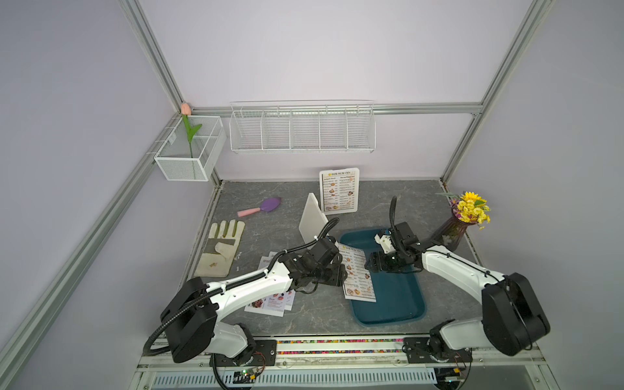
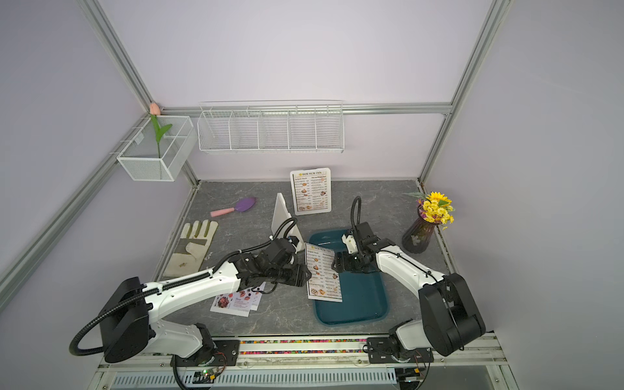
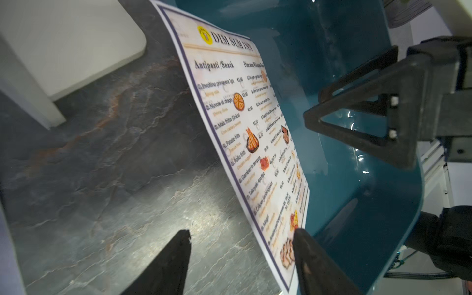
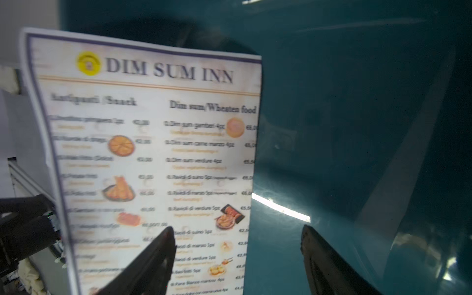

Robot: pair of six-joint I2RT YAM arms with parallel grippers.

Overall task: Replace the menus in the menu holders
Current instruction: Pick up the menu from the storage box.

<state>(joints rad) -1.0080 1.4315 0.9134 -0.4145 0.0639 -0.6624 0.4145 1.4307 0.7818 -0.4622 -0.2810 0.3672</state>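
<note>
A loose "DIM SUM INN" menu [image 1: 358,273] [image 2: 322,271] lies slanted across the left rim of the teal tray [image 1: 398,304]. My left gripper [image 1: 342,274] [image 3: 241,238] is open at its left edge, and one of its fingers [image 3: 309,255] overlaps the sheet [image 3: 242,122]. My right gripper [image 1: 370,263] [image 4: 238,237] is open over the sheet's right edge [image 4: 153,153], holding nothing. One menu holder [image 1: 339,190] stands at the back with a Dim Sum menu in it. Another holder [image 1: 312,219] [image 3: 63,51] stands side-on behind my left arm. Two photo menus [image 1: 270,302] lie under that arm.
A work glove [image 1: 221,248] and a purple trowel [image 1: 266,206] lie on the left of the grey table. A dark vase of yellow flowers [image 1: 454,229] stands right of the tray. A wire rack [image 1: 302,128] and a mesh basket [image 1: 189,152] hang on the walls.
</note>
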